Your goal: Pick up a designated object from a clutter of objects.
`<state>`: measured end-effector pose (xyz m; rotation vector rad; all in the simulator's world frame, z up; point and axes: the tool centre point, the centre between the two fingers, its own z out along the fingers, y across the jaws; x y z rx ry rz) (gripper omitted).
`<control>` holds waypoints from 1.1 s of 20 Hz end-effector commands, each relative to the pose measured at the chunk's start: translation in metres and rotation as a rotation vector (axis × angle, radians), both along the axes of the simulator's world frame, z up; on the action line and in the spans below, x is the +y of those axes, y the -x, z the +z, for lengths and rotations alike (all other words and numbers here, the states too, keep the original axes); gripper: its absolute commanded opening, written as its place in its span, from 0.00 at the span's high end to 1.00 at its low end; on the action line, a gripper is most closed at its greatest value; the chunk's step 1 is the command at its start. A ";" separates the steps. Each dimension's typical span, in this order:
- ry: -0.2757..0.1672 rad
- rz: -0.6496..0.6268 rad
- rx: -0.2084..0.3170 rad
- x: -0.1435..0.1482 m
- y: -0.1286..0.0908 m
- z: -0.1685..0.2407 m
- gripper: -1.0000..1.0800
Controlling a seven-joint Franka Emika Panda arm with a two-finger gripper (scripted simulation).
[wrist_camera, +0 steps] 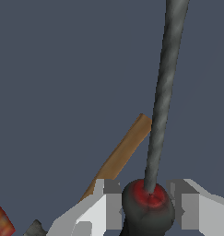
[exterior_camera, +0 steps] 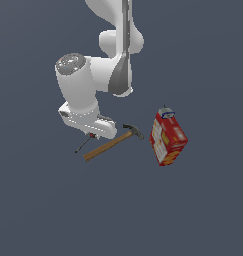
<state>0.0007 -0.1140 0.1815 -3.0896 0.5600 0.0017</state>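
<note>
The screwdriver [exterior_camera: 84, 144] has a red-and-black handle [wrist_camera: 148, 207] and a slim dark shaft [wrist_camera: 162, 92]. In the exterior view it lies just above the hammer's handle end, with its shaft pointing down-left. My gripper [exterior_camera: 92, 135] is down over the handle, mostly hidden under the white hand. In the wrist view my gripper [wrist_camera: 147, 205] has a finger on each side of the handle, and both pads [wrist_camera: 112, 203] touch it. I cannot tell whether the screwdriver is off the surface.
A wooden-handled claw hammer [exterior_camera: 112, 144] with a dark head lies right beside the screwdriver; its handle also shows in the wrist view [wrist_camera: 122, 152]. A red cracker box [exterior_camera: 168, 138] with yellow print stands tilted at the exterior view's right. The surface is plain dark grey.
</note>
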 end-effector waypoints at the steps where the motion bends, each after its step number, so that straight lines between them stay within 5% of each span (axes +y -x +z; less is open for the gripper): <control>1: -0.001 0.000 -0.001 -0.009 0.010 0.026 1.00; 22: 0.000 -0.001 -0.001 -0.082 0.082 0.227 1.00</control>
